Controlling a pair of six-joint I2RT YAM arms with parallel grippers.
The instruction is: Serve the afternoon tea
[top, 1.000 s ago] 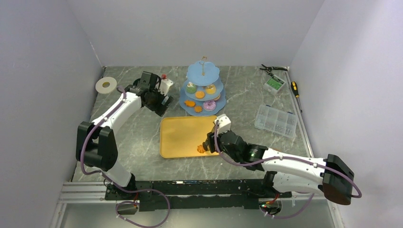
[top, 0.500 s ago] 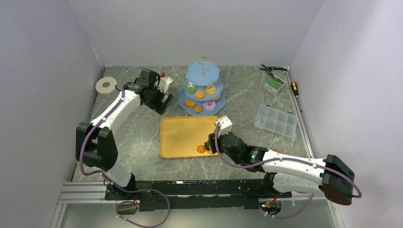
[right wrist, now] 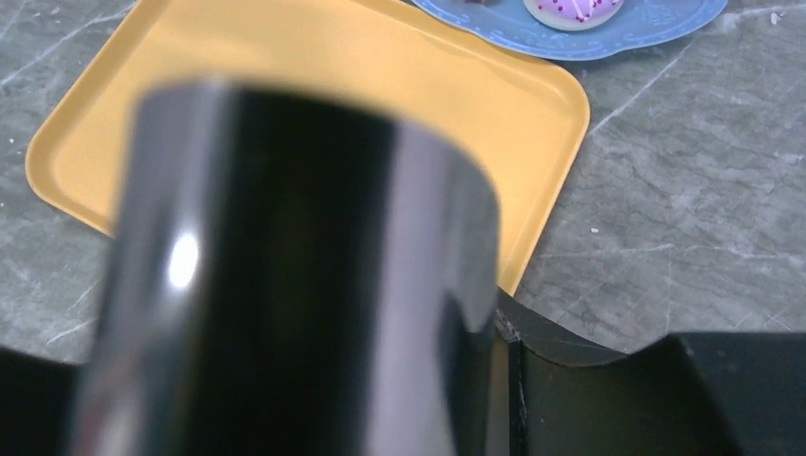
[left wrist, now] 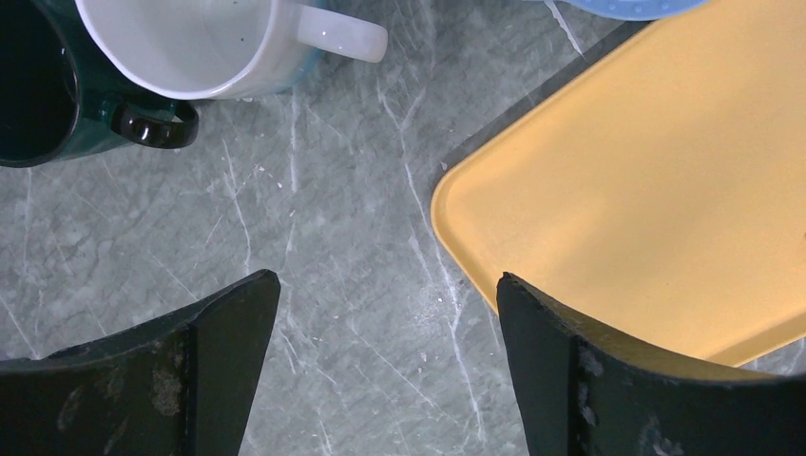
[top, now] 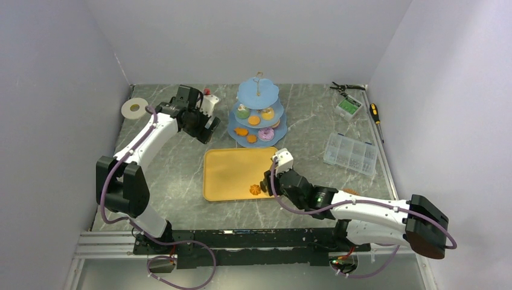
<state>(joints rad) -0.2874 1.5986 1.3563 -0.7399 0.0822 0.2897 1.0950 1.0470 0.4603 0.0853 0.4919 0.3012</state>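
Over at the left, hanging spread wide with the left gripper (left wrist: pixel 385 285) above bare marble (left wrist: pixel 333 209), white mug (left wrist: pixel 171 38) and dark green mug (left wrist: pixel 38 95) side by side just beyond the fingertips, untouched. Across the yellow tray (top: pixel 232 169), clamping a glossy dark cylinder in the right gripper (top: pixel 265 181) just beside an orange biscuit (top: pixel 255 190), light-blue stand (top: pixel 258 93) behind the tray's far edge.

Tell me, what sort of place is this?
Probably a robotics test lab, not a tearoom: two robot arms mounted at a table inside plain walls, a screwdriver and parts box at the right.
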